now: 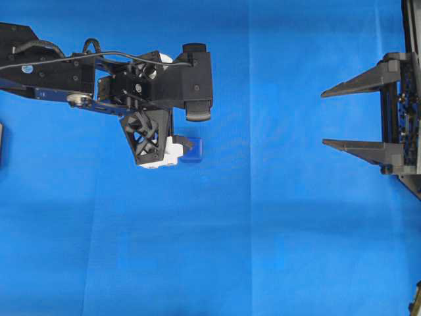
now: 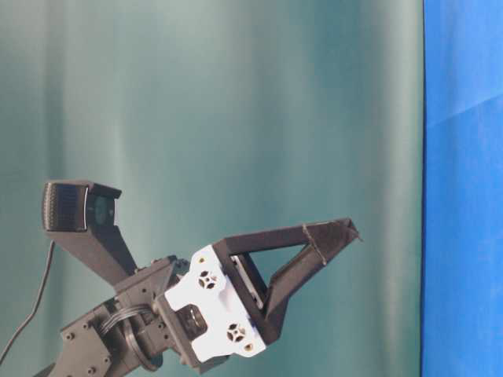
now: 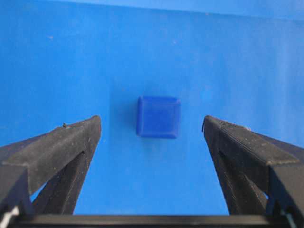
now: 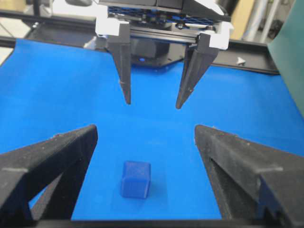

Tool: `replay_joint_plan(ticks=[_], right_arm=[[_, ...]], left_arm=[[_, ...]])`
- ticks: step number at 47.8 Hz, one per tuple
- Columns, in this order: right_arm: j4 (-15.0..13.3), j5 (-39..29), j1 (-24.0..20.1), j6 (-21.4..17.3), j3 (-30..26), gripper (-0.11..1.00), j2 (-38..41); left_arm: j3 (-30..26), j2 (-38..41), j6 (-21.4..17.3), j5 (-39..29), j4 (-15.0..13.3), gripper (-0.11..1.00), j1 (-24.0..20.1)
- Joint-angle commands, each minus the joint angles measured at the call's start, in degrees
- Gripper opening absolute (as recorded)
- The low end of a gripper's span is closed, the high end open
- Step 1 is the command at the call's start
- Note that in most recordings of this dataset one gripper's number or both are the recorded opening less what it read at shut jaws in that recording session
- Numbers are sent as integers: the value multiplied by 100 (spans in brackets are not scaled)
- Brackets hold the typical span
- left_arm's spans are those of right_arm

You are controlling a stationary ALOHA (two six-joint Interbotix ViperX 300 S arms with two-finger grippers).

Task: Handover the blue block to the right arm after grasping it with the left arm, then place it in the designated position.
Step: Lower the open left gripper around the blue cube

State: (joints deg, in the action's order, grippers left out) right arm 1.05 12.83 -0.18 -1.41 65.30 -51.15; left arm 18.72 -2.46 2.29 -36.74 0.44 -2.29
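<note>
Both end effectors spread wide, neither grasping anything.
The left end effector (image 4: 152, 102) hangs above the blue block (image 3: 158, 117), which rests on the blue-covered worktop (image 1: 263, 250); the right end effector (image 1: 323, 118) waits well apart.

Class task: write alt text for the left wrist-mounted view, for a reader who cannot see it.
A small blue block sits on a blue cloth, centred ahead of the left hand. The hand's two black fingers are spread wide on either side and do not touch it.
</note>
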Motion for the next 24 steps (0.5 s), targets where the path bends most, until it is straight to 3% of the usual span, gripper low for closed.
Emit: replay_joint_plan(ticks=[1, 24], right_arm=[[-9, 0, -9, 0, -149, 96, 26], [-9, -44, -9, 0, -149, 96, 26]], left_arm=[[-114, -97, 0, 26, 9, 91, 0], [9, 44, 18, 281, 9, 91, 0]])
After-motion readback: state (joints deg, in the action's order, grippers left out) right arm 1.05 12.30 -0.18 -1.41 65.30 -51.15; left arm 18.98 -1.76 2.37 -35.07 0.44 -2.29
